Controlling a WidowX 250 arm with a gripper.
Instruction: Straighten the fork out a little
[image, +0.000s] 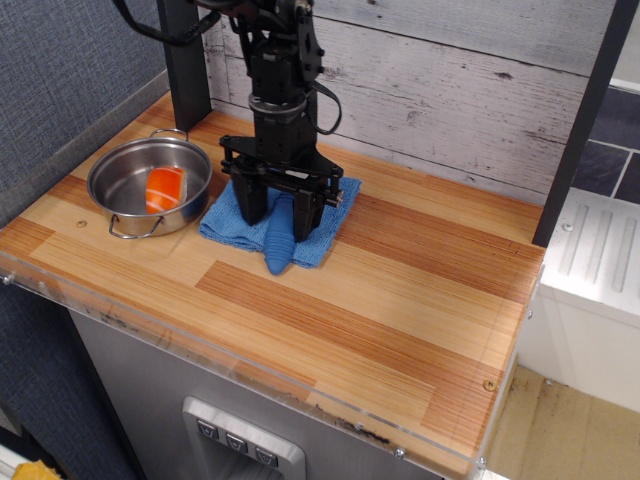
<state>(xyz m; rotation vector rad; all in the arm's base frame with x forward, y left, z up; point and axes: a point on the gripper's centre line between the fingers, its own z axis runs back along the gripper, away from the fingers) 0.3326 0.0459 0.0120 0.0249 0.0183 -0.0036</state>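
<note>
Single overhead view: black gripper (283, 208) hangs over the far-left part of the wooden table (420, 290), fingers pointing down, jaws spread wide with one finger on each side of the fork (281, 240). Right finger against the handle, left one clear of it. Fork lies on the blue cloth (320, 225), ribbed blue handle pointing toward the near edge, tip just past the cloth's near hem onto bare wood; tined head hidden under the gripper. Left of the cloth, a steel pot (120, 175) holds an orange object (165, 189).
</note>
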